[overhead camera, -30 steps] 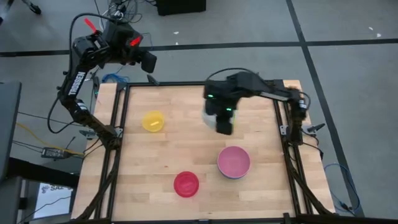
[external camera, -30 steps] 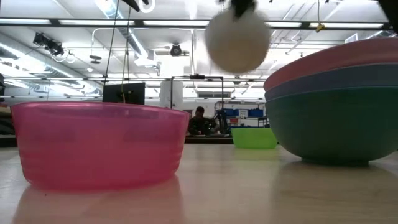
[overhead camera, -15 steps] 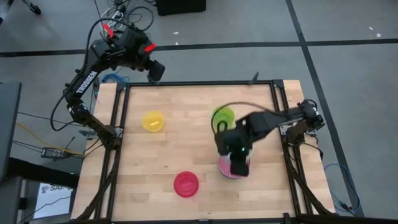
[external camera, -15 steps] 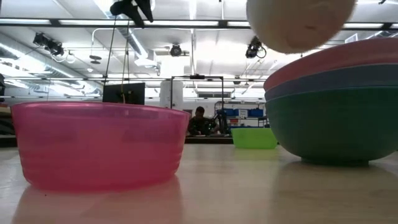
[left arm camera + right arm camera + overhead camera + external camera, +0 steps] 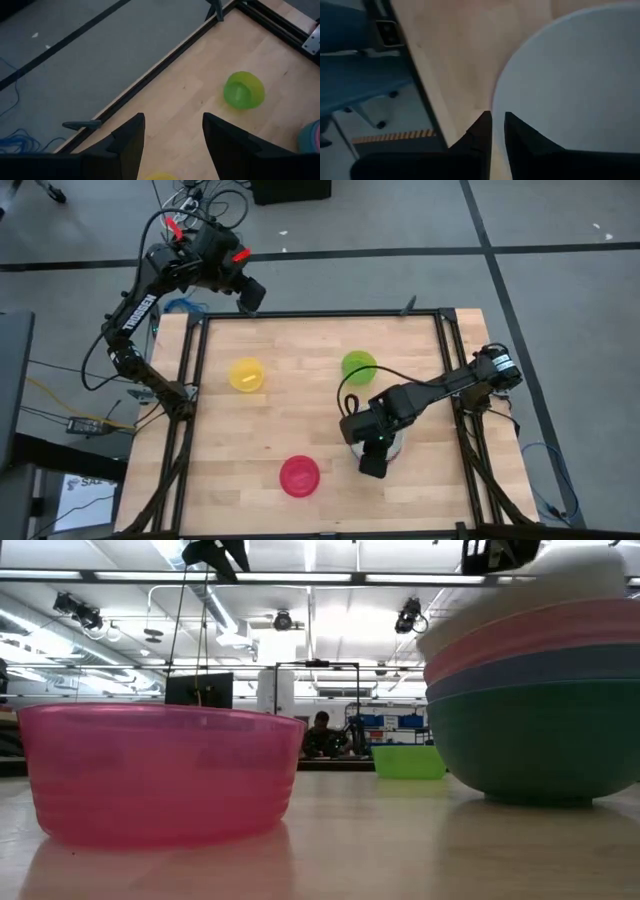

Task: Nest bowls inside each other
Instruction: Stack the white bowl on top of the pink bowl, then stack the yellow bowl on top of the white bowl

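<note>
My right gripper (image 5: pixel 497 122) hangs over a stack of bowls near the table's right side (image 5: pixel 393 442). The stack has teal (image 5: pixel 540 740) at the bottom, then blue (image 5: pixel 540 670), then pink (image 5: pixel 540 635). On top lies the white bowl (image 5: pixel 560 580), and the right gripper is opening at its edge. Yellow (image 5: pixel 246 374), lime green (image 5: pixel 358 366) and red (image 5: pixel 299 475) bowls stand singly on the wood, mouths up. My left gripper (image 5: pixel 172 135) is open, high over the table's far left corner (image 5: pixel 250 292), with nothing between its fingers. My right gripper has the white bowl's rim (image 5: pixel 495 102) in the narrow gap between its fingers, one finger (image 5: pixel 520 137) over the bowl's inside and one (image 5: pixel 481 131) outside. The fingers come steeply from above. The bowl lies in the pink bowl, a little tilted.
A dark metal frame (image 5: pixel 195 380) borders the wooden table. Open wood lies between the yellow, green and red bowls. In the low view the red bowl (image 5: pixel 160 775) stands close in front, and a person sits far off in the room behind (image 5: pixel 320 730).
My right gripper has carried the white bowl from high over the table's far middle toward the near right and down, onto the pink, blue and teal stack. My left gripper has dipped a little, then kept still.
</note>
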Controlling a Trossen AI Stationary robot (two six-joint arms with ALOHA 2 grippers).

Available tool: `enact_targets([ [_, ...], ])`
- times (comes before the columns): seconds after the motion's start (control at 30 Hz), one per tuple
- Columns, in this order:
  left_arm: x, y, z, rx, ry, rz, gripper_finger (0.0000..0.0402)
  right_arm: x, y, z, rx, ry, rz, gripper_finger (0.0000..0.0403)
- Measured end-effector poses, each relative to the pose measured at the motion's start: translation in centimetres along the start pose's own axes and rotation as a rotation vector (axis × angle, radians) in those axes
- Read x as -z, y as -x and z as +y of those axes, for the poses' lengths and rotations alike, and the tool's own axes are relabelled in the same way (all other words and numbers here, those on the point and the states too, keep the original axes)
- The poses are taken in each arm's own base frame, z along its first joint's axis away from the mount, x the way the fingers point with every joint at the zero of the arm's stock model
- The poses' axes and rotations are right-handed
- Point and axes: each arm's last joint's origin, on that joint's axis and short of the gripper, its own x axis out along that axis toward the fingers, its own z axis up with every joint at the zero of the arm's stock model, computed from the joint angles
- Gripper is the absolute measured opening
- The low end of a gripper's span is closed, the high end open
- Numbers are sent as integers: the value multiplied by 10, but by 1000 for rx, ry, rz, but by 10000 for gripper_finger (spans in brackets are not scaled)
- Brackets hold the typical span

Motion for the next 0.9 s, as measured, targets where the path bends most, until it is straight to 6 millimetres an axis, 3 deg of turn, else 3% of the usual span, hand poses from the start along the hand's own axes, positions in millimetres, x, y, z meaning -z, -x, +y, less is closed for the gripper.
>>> enact_targets([
  [0.27, 0, 0, 0, 0, -25, 0, 208, -3, 15, 9, -60, -52, -49, 87],
  [0.47, 0, 0, 0, 0, -27, 0, 208, 9, 37, -2, 173, -262, -231, 97],
  [0.67, -2, 0, 0, -4, -55, -17, 208, -9, 42, -26, 265, -453, -349, 85],
  [0.9, 6, -7, 2, -47, -164, 58, 208, -39, 60, -76, 379, -634, -499, 82],
])
